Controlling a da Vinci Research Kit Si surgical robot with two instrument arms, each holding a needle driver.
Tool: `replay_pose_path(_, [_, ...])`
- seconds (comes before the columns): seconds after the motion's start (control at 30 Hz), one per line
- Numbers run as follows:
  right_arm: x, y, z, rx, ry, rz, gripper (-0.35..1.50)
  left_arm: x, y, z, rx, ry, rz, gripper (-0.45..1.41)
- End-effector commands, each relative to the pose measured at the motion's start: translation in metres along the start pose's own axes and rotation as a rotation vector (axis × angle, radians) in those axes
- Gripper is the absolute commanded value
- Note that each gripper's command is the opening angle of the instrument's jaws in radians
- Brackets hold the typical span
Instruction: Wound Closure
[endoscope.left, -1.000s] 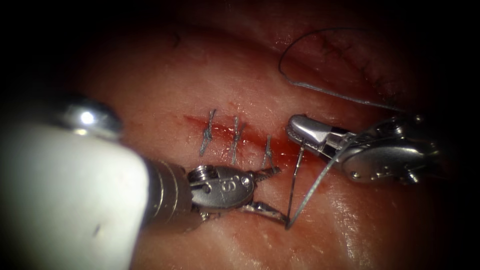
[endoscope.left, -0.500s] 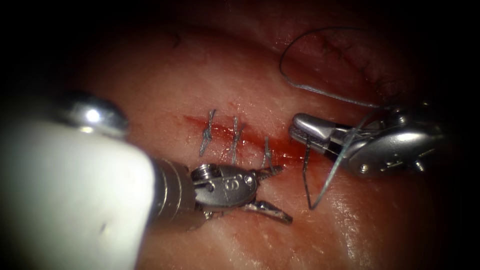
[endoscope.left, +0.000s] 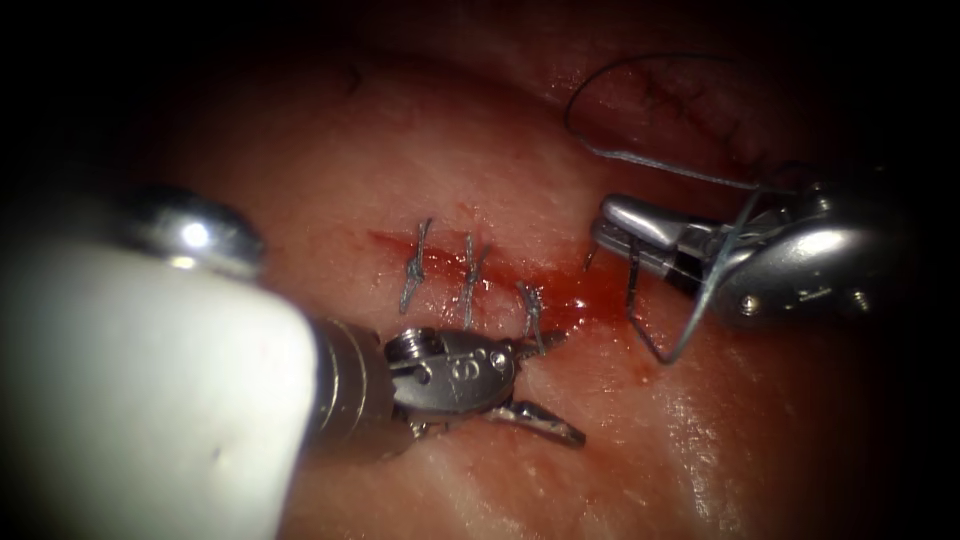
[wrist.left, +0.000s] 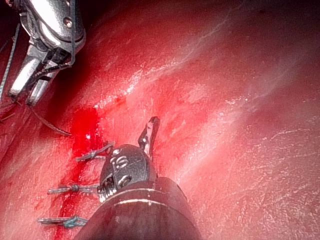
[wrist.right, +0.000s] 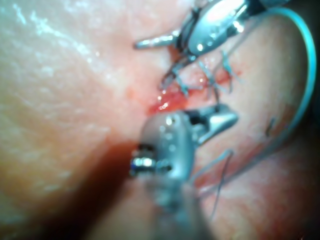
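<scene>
Logged the left tool (endoscope.left: 565, 390) nearest the endoscope, lying low on the tissue (endoscope.left: 330, 150) just below the cut (endoscope.left: 500, 270), jaws spread wide and holding nothing, upper tip close by the rightmost of three tied stitches (endoscope.left: 470, 280). Noted red fluid (endoscope.left: 590, 295) pooled at the cut's right end, just past that last stitch. Found the right tool (endoscope.left: 602, 225) farther back, right of the cut, jaws closed on the thread (endoscope.left: 660, 350), which hung from them in a short V-shaped loop clear of the tissue. Compared with one second before: loop then reached down to the left tool's lower tip, now much shorter and well apart from it, right tool higher and farther right. Judged the step as drawing thread away rightward after the left tool let it go. Saw more thread arching over the far tissue behind the right tool. Could not tell where the needle lay. Judged that the next move called for keeping the strand off the tied stitches, and steady tension without tearing the edge of the cut.
</scene>
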Motion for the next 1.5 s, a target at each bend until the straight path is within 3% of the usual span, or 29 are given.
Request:
replay_pose_path(0.03, [-0.0013,-0.0005,0.0007,0.016,0.018,0.043,-0.35,-0.0006,0.0004,0.0008,-0.004,-0.001,-0.002,0.68])
replay_pose_path(0.6, [-0.0028,-0.0001,0.0038,0.150,0.097,0.292,-0.35,-0.0007,0.0004,0.0006,-0.005,-0.001,-0.001,0.68])
replay_pose_path(1.07, [-0.0055,0.0007,0.0044,0.140,0.029,0.509,-0.35,-0.0011,0.0002,0.0009,-0.003,-0.004,0.003,0.68])
replay_pose_path(1.5, [-0.0058,0.0004,0.0043,0.129,0.004,0.782,-0.35,-0.0012,0.0001,0.0004,-0.011,-0.004,0.003,0.66])
